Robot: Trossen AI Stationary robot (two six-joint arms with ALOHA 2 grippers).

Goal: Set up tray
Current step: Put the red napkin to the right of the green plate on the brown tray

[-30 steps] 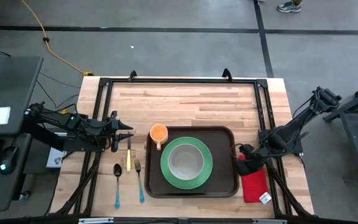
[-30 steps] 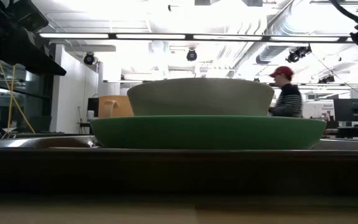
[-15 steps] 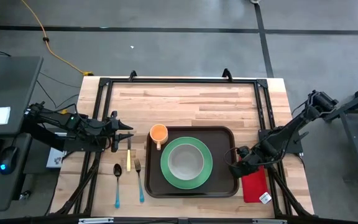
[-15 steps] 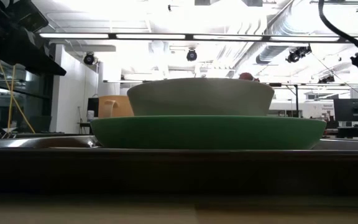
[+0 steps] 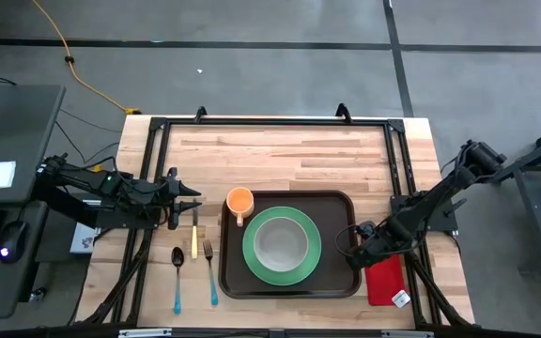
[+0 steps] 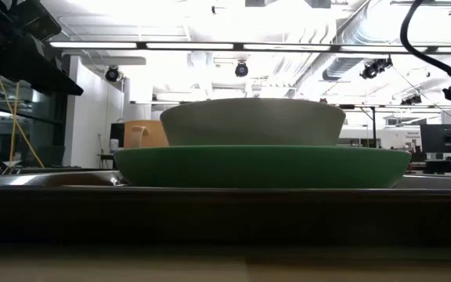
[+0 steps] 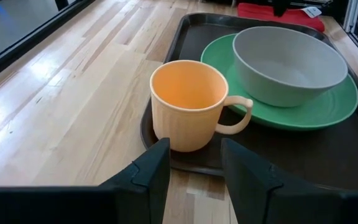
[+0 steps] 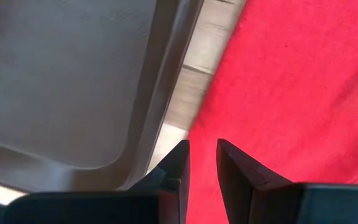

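Note:
The dark-brown tray (image 5: 238, 274) lies at the table's near middle. On it a grey bowl (image 5: 282, 242) sits in a green plate (image 5: 252, 255), and an orange cup (image 7: 188, 102) stands in the far left corner. A red napkin (image 5: 385, 280) lies flat on the wood just right of the tray. My right gripper (image 8: 202, 163) points steeply down over the napkin's left edge beside the tray's right rim (image 8: 160, 93), its fingers a narrow gap apart with nothing between them. My left gripper (image 7: 194, 165) waits open, left of the cup, touching nothing. My right gripper's fingertips (image 8: 235, 165) come from above at the napkin's left edge (image 8: 210, 124), next to the tray's rim. I cannot tell whether they touch the cloth.
A spoon (image 5: 177, 272), a yellow-handled knife (image 5: 194, 241) and a fork (image 5: 210, 272) lie on the wood left of the tray. A black frame rail (image 5: 270, 122) runs round the table. Bare wood (image 5: 280, 155) fills the far half.
My right gripper has sunk and gone toward the table's near edge and a little left, tipping more steeply downward, until it stands over the napkin's edge by the tray's right rim. The napkin and tray lie as before.

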